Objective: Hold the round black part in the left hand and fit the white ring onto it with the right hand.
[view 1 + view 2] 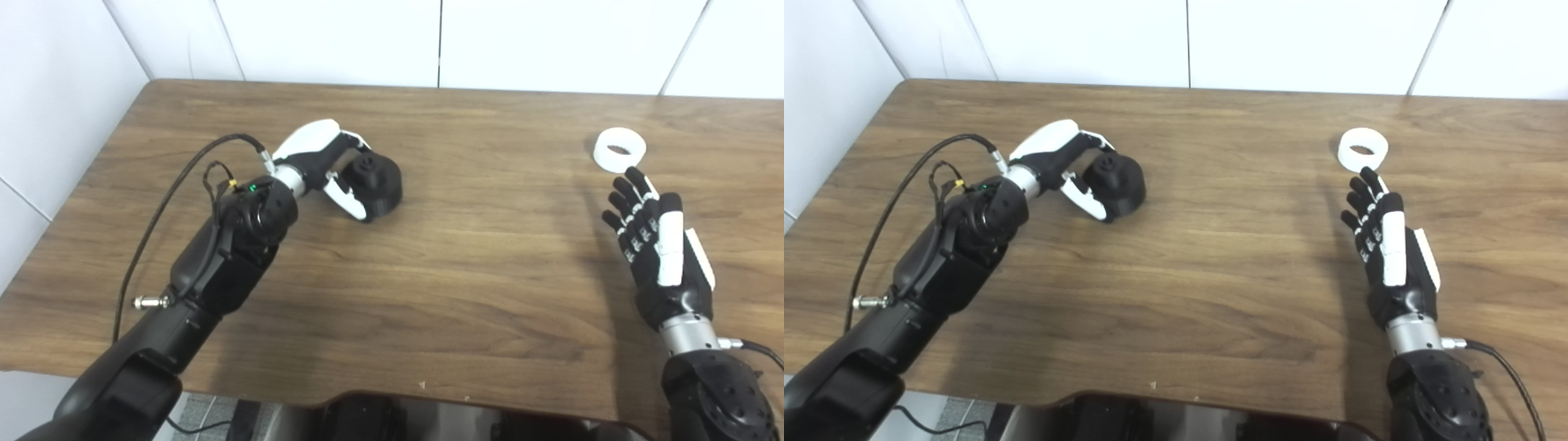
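The round black part (378, 182) is held over the wooden table (465, 263) left of the middle, its small hub facing up and toward the palm. My left hand (324, 165) is curled around it, fingers over its far side and thumb against its near side, touching it. The white ring (620, 149) lies flat at the right rear of the table. My right hand (658, 245) hovers just in front of the ring, open with fingers stretched toward it, the fingertips (634, 177) a short gap from the ring. It holds nothing.
White tiled walls (343, 37) border the table at the back and left. A black cable (165, 202) loops off the left forearm. The table's front edge has a dark cut-out (367, 410) near my body.
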Motion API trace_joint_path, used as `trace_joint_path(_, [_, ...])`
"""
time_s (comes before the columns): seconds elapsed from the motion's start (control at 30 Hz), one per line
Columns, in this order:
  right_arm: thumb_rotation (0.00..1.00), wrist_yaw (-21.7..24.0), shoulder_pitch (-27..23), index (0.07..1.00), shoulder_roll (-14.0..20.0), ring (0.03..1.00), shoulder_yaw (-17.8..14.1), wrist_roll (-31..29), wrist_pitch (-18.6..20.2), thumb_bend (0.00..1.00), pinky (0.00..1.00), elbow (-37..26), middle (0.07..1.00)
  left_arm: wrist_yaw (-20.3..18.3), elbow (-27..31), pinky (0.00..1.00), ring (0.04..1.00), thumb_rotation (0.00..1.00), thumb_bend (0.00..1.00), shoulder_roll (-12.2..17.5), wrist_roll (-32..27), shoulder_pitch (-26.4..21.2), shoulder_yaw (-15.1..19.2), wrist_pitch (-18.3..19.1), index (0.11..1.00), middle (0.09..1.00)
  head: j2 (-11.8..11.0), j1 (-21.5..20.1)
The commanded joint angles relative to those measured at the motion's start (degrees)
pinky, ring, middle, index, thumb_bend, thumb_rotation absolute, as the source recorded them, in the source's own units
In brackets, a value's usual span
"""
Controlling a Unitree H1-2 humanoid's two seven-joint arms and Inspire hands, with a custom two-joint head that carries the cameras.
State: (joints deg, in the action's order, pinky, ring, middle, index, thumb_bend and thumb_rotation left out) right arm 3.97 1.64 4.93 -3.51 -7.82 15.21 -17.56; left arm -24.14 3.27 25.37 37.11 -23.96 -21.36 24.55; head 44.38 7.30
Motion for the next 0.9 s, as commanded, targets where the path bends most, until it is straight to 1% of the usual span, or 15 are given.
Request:
trace_joint_path(0.0, [1.0, 0.1, -1.1, 0.954, 0.0, 0.959, 0.1, -0.2, -1.4, 0.68, 0.93, -1.9, 0.949, -2.0, 3.6, 0.81, 0.958, 0.13, 0.85, -0.1, 0.6, -0.4, -0.7, 1.0, 0.651, 0.892, 0.0, -0.3])
trace_joint_path(0.17, [1.0, 0.1, -1.0, 0.954, -0.1, 0.948, 0.2, 0.1, -2.0, 0.69, 0.91, -1.8, 0.945, -5.6, 8.5, 0.83, 0.961, 0.14, 0.84, -1.2, 1.8, 1.2, -2.4, 2.0, 0.655, 0.9, 0.1, -0.9])
trace_joint_path(0.33, [1.0, -0.3, -1.0, 0.947, -0.5, 0.942, 0.4, 0.3, -1.9, 0.69, 0.91, -1.9, 0.94, -6.0, 11.9, 0.82, 0.953, 0.15, 0.84, -2.5, 2.2, 3.0, -3.8, 0.9, 0.644, 0.893, 0.1, -1.7])
trace_joint_path(0.43, [1.0, -0.4, -0.9, 0.951, -0.7, 0.946, 0.6, 0.3, -1.7, 0.69, 0.92, -2.0, 0.939, -6.1, 13.8, 0.82, 0.959, 0.16, 0.84, -3.0, 3.0, 4.3, -5.2, -0.6, 0.64, 0.894, -0.1, -2.2])
trace_joint_path(0.57, [1.0, -0.8, -0.7, 0.95, -1.3, 0.947, 0.7, 0.3, -1.4, 0.7, 0.92, -2.6, 0.936, -7.0, 16.4, 0.82, 0.972, 0.15, 0.84, -4.0, 3.7, 5.5, -7.0, -1.1, 0.642, 0.901, -0.1, -2.9])
trace_joint_path(0.67, [1.0, -0.9, -0.5, 0.957, -1.4, 0.953, 0.8, 0.3, -1.1, 0.69, 0.94, -2.9, 0.94, -8.4, 18.3, 0.83, 0.982, 0.16, 0.84, -4.8, 4.5, 5.9, -8.2, -0.9, 0.648, 0.907, -0.1, -3.4])
trace_joint_path(0.77, [1.0, -0.9, -0.3, 0.959, -1.4, 0.956, 1.0, 0.3, -1.1, 0.69, 0.94, -3.1, 0.942, -8.7, 18.8, 0.84, 0.982, 0.16, 0.84, -5.6, 4.7, 6.5, -8.4, -1.2, 0.646, 0.906, -0.1, -3.9])
trace_joint_path(0.8, [1.0, -0.9, -0.3, 0.96, -1.3, 0.957, 1.1, 0.4, -1.1, 0.69, 0.94, -3.2, 0.944, -8.5, 18.7, 0.81, 0.984, 0.16, 0.85, -6.0, 4.8, 6.8, -8.5, -1.5, 0.64, 0.905, 0.0, -4.0])
trace_joint_path(0.87, [1.0, -0.9, -0.2, 0.96, -1.2, 0.956, 1.2, 0.4, -1.0, 0.69, 0.94, -3.6, 0.945, -8.1, 18.6, 0.79, 0.985, 0.16, 0.86, -6.7, 5.0, 7.3, -8.6, -2.0, 0.635, 0.904, -0.1, -4.3])
